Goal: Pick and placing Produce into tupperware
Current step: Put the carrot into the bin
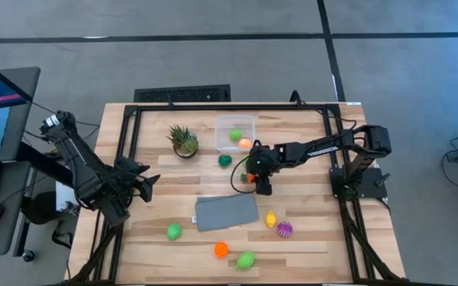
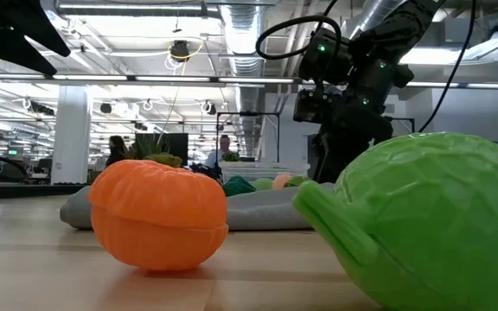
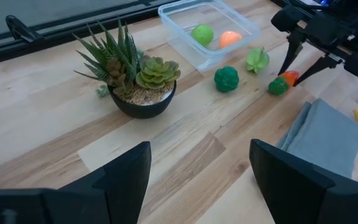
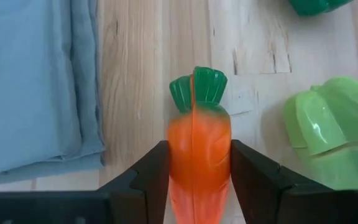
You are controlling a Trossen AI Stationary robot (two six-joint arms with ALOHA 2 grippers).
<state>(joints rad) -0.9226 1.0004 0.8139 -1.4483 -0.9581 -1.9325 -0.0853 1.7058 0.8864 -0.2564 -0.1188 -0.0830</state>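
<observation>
A: Any writing readable?
B: None.
A: The right pincer [image 4: 194, 180]?
B: Closed on the carrot [image 4: 199, 146], low over the counter [image 1: 165, 163], at the tub's [image 1: 235, 125] five o'clock.
A: Left pincer [image 3: 197, 180]?
B: Partly open, empty.

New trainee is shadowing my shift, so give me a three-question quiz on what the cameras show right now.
1. True or false: the tupperware already holds two pieces of produce.
2. What sits between the fingers of the right end effector? A) the yellow piece B) the toy carrot C) the spiky purple piece
3. Which flat item lies on the table beside the toy carrot?

Key
1. True: a green piece and an orange piece lie inside.
2. B; both fingers stand against its sides.
3. The grey cloth.
</observation>
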